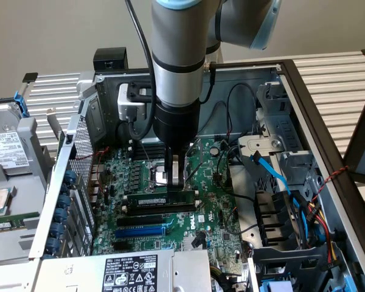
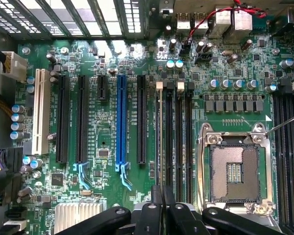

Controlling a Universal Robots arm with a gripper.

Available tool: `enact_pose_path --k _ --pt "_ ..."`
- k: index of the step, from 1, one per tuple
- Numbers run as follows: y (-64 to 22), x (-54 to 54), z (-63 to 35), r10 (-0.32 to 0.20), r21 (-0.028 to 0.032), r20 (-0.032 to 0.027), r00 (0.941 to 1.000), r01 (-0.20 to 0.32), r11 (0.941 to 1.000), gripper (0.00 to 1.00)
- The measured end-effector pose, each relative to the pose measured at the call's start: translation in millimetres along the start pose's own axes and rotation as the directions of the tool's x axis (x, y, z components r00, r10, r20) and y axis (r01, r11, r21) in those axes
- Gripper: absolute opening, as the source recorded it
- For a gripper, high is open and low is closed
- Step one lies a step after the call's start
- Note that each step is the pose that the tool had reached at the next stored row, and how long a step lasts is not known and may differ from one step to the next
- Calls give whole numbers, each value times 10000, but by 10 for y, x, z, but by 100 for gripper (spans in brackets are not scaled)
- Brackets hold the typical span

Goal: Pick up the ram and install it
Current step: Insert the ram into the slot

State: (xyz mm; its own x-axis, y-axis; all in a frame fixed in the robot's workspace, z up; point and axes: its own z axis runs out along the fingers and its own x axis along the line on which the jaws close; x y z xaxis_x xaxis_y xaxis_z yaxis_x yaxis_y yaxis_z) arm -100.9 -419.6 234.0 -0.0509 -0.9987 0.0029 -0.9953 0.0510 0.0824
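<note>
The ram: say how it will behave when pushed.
Likely stiff: the ram is a thin, flat board. Probably light, being so slim. Possibly fragile: it stands on edge on the motherboard, so sideways force may bend it.

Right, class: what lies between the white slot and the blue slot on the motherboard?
Two long black slots and a shorter black slot, seen in the wrist view.
</note>
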Motion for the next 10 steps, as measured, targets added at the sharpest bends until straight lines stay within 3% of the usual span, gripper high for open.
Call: enact_pose_path --k 10 --pt "7 1 8 -1 4 0 10000 1 10000 13"
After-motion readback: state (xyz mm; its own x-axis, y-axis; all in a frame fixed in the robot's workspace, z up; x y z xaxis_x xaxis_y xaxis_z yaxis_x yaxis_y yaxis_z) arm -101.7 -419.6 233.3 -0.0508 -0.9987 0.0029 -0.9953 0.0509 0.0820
